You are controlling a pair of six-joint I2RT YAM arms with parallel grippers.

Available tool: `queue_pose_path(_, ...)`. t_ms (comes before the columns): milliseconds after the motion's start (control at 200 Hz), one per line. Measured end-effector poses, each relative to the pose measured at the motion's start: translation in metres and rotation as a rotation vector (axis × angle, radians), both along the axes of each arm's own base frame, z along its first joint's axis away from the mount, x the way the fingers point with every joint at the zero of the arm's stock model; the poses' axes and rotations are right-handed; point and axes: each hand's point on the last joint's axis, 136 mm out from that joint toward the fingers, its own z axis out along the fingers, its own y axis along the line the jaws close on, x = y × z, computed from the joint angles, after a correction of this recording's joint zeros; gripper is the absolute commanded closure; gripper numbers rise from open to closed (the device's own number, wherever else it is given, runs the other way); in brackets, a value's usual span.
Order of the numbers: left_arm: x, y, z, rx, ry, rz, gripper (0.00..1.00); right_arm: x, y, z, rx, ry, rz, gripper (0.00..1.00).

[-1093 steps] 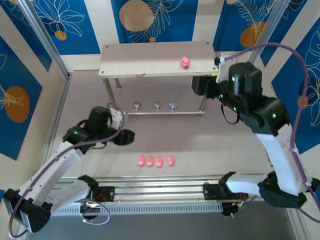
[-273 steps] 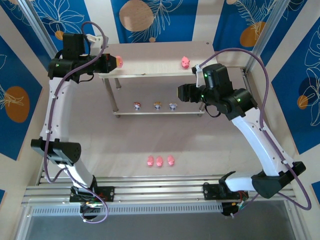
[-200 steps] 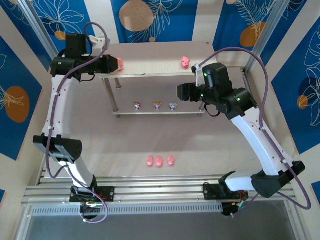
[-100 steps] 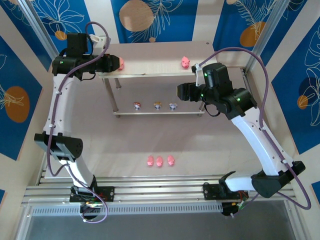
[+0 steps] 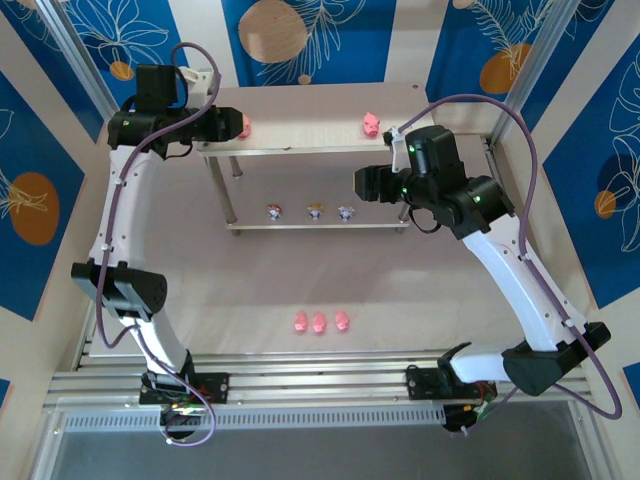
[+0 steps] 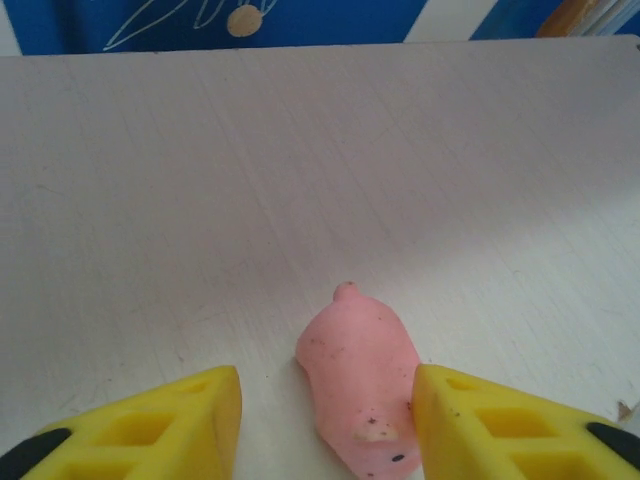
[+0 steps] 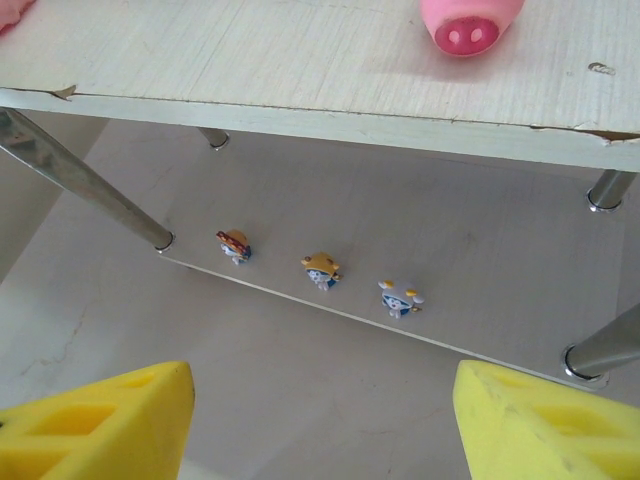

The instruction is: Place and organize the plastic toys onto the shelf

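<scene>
The left arm had climbed from low over the table [image 5: 400, 290] to the left end of the shelf [image 5: 300, 150], and the row of pink pigs on the table had gone from four to three [image 5: 319, 322]. Within the last second the left claw [image 6: 322, 415] had loosened off the pig [image 6: 360, 395] it carried.

In the left wrist view that claw stood partly open. Its yellow pads [image 6: 150, 425] sat on either side of the pig, which lay on the pale top board [image 6: 300, 180] with its tail pointing away from the camera. A bare strip of board showed between the pig and the pad at the left of the view. The other pad was touching it or very nearly so (I could not tell which). The pig bore a few dark specks.

The right claw [image 7: 320, 400] hung in front of the shelf with its pads spread wide and nothing between them. A second pig [image 5: 371, 124] sat near the right end of the top board, snout toward the front edge. Three small figurines [image 7: 321, 268] stood in a row on the lower board [image 7: 480, 280], near one another but apart.
</scene>
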Motion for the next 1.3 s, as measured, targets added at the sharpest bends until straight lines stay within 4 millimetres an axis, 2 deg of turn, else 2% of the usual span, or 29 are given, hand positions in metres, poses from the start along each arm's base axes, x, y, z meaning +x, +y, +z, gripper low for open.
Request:
queue_pose_path(315,0.005,0.009,0.003,0.018,-0.031,0.054,0.49,-0.001,0.000,0.000,0.004,0.001,0.003,0.30)
queue_pose_path(485,-0.003,0.019,0.022,0.030,-0.087,0.093,0.49,-0.004,-0.002,0.004,0.009,-0.007,0.002,0.30)
queue_pose_path(660,-0.032,0.023,0.050,0.019,-0.162,0.095,0.52,-0.018,-0.005,0.005,0.010,0.003,0.013,0.31)
queue_pose_path(755,-0.059,0.023,0.049,0.011,-0.175,0.085,0.53,-0.034,-0.003,-0.006,0.013,0.047,0.029,0.32)
queue_pose_path(815,-0.084,0.018,0.033,0.011,-0.157,0.065,0.54,-0.048,0.003,-0.020,0.013,0.093,0.051,0.33)
queue_pose_path(880,-0.115,0.009,0.009,0.025,-0.126,0.036,0.54,-0.068,0.011,-0.048,-0.001,0.178,0.077,0.33)
queue_pose_path(975,-0.170,-0.019,-0.034,0.067,-0.075,-0.066,0.54,-0.103,0.021,-0.110,-0.046,0.359,0.099,0.34)
queue_pose_path(1065,-0.212,-0.038,-0.070,0.099,-0.017,-0.157,0.56,-0.137,0.023,-0.167,-0.108,0.525,0.094,0.34)
queue_pose_path(1110,-0.225,-0.044,-0.087,0.109,0.014,-0.180,0.56,-0.155,0.022,-0.192,-0.138,0.600,0.086,0.34)
queue_pose_path(1176,-0.242,-0.051,-0.119,0.126,0.081,-0.202,0.56,-0.175,0.020,-0.218,-0.175,0.680,0.072,0.35)
queue_pose_path(1301,-0.264,-0.055,-0.188,0.160,0.243,-0.210,0.56,-0.191,0.022,-0.250,-0.228,0.763,0.046,0.39)
